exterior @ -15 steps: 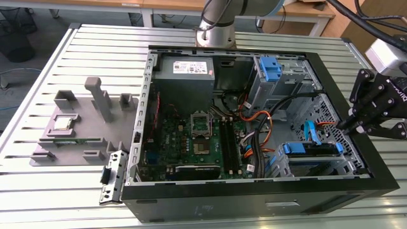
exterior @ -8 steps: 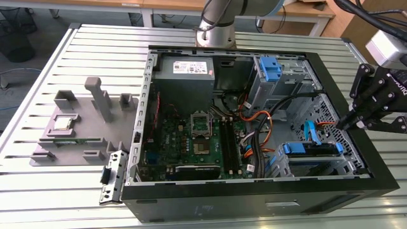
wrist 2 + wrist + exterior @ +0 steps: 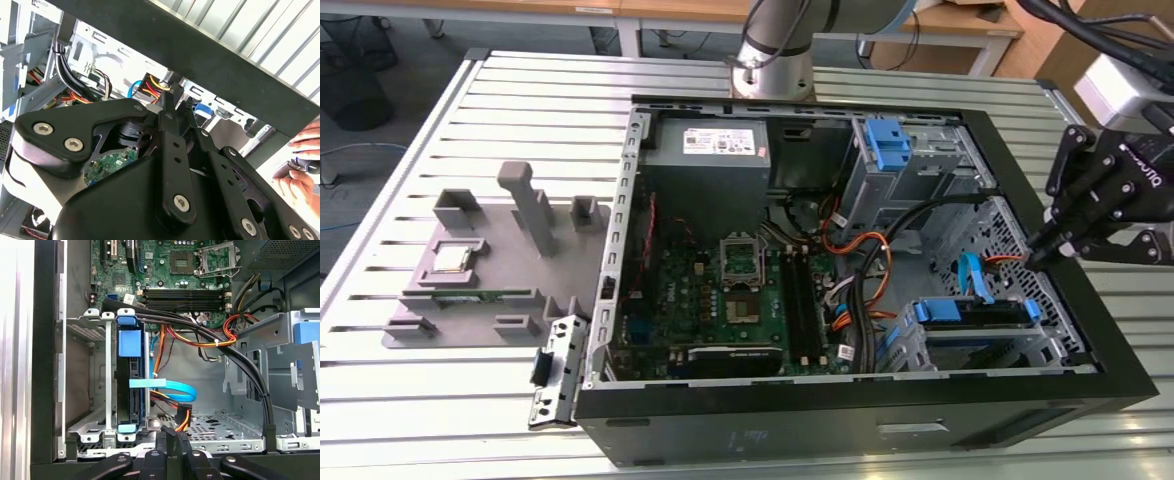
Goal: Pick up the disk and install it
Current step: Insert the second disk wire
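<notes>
Exterior view: an open black computer case [image 3: 854, 400] lies on a slatted metal table [image 3: 400, 400]. Inside are a green motherboard [image 3: 720, 290], a grey power supply [image 3: 714, 145] and bundled cables. In the drive cage [image 3: 907, 345] at the exterior view's right, the disk [image 3: 974, 312] sits slotted in, its blue carrier frame showing. A bare blue bracket [image 3: 887, 145] sits in an upper bay. The gripper [image 3: 1041, 255] hangs at the case wall beside that cage. A grey fixture block [image 3: 494, 265] stands outside the case.

Second wrist view: the gripper [image 3: 167, 100] has its 2 fingers drawn together, holding the red, orange and yellow cable, below the case wall [image 3: 200, 45]. A person's hand [image 3: 302, 167] shows beyond the wall.

First wrist view: the disk [image 3: 131, 385] stands on edge in its cage [image 3: 107, 390], a light blue cable [image 3: 172, 386] at its side. The gripper [image 3: 170, 434] is near the cage, apart from the disk.
</notes>
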